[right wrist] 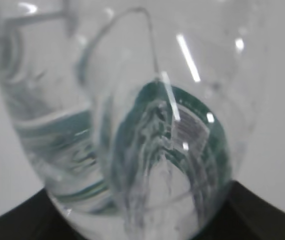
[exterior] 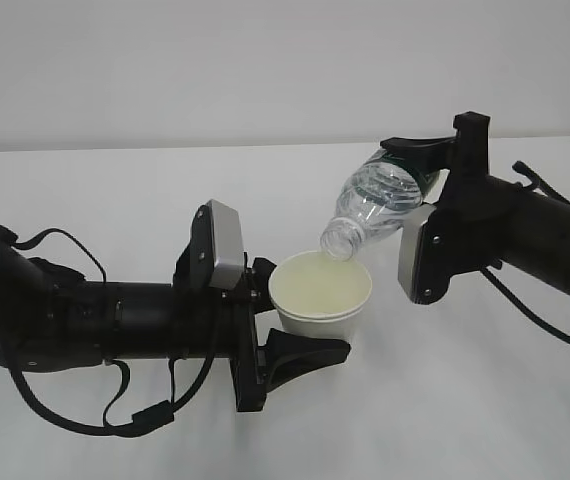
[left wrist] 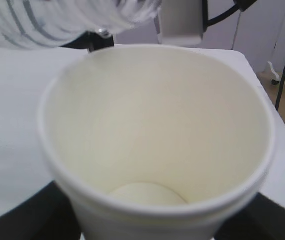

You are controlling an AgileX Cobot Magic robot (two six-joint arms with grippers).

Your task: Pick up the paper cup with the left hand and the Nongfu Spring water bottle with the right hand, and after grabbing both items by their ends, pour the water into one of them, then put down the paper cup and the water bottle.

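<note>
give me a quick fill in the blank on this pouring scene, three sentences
The left hand holds the paper ____ upright.
The water bottle in the right hand is tilted so its open mouth points ____ toward the paper cup.
The band around the bottle is dark ____.

Missing words: cup; down; green

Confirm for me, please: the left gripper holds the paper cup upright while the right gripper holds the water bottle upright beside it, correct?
Not quite. The water bottle is not upright: the exterior view shows it tilted, mouth down over the rim of the paper cup. The rest holds: left gripper on the upright cup, right gripper on the bottle.
</note>
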